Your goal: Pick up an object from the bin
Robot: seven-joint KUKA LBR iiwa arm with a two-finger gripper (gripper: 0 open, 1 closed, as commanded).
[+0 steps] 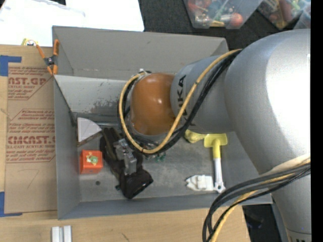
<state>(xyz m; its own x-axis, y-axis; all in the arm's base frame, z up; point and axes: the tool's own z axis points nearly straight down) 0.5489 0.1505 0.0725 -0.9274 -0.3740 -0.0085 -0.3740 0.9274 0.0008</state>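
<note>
The black thing (pixel 136 184) just right of the orange block (pixel 91 161) is the gripper (pixel 126 158), low in the bin. Claw released or clenched: cannot tell. Probably the grasp step; next needs a sure clench, then a lift.

Black gripper, on the arm, lower left
</note>
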